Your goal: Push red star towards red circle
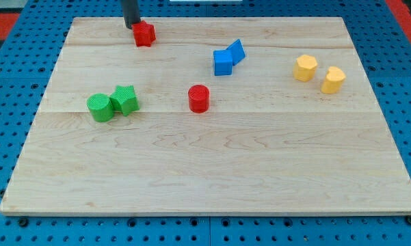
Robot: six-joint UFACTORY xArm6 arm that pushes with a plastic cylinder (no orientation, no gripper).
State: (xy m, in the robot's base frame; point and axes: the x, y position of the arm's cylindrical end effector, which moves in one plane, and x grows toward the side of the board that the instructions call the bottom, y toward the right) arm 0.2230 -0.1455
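Observation:
The red star [144, 34] lies near the view's top left of the wooden board [205, 171]. The red circle [199, 98], a short cylinder, stands near the board's middle, below and to the right of the star. My tip [131, 26] is at the star's upper left side, touching or almost touching it. The rod rises out of the view's top.
Two green blocks [113, 104] sit side by side at the left. Two blue blocks [228, 57] touch each other right of centre near the top. Two yellow blocks [319, 74] lie at the right. A blue pegboard surrounds the board.

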